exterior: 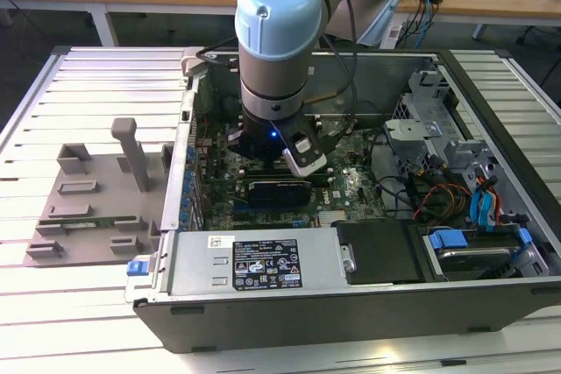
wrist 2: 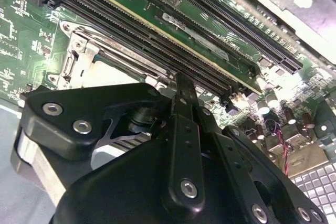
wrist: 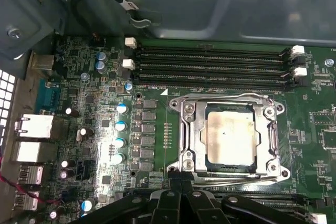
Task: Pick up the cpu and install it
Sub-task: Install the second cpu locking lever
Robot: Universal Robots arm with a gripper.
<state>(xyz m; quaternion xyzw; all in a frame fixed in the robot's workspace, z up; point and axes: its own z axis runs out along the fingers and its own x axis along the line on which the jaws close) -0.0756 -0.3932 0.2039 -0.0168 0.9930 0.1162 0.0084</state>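
Observation:
The cpu (wrist: 231,139), a pale silvery square plate, lies flat inside the metal-framed socket (wrist: 190,129) on the green motherboard. In the second wrist view a strip of the cpu (wrist 2: 107,74) shows within the socket frame, just beyond the gripper's black body. My gripper (wrist: 181,178) hovers at the socket's near edge, its two dark fingertips close together with nothing between them. In the second wrist view the gripper (wrist 2: 181,85) points at the socket's rim beside the memory slots. The arm (exterior: 276,59) reaches down into the open computer case.
Long black memory slots (wrist: 210,66) run beside the socket. A row of capacitors (wrist: 121,135) and rear ports (wrist: 34,127) flank it. A long grey labelled box (exterior: 263,262) lines the case's front, drive cages and cables (exterior: 456,181) its right. A grey fixture tray (exterior: 96,199) lies outside.

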